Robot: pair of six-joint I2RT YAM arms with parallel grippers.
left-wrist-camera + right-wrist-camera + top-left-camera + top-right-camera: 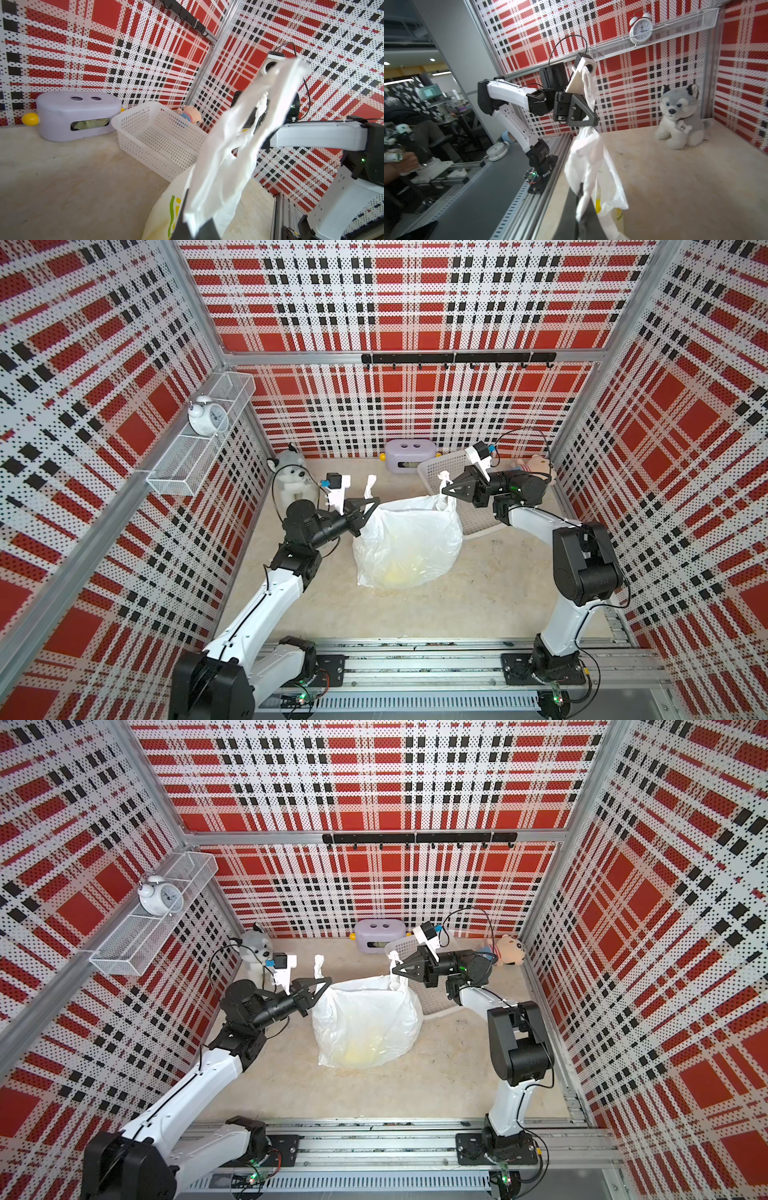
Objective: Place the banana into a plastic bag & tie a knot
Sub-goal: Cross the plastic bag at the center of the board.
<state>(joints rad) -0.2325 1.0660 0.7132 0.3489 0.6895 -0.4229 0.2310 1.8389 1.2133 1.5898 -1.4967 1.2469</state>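
As both top views show banana point(400, 571) | left wrist: plastic bag point(220, 166) print

Bright, even light from above fills both top views, so the plastic bag point(409, 539) throws only a faint, soft shadow on the pale table point(415, 614), with no glare. The wide lens bows the plaid walls point(395, 294) outward toward the edges. In both wrist views the bag close to the lens is blurred and washed-out white, while the far walls stay sharp.
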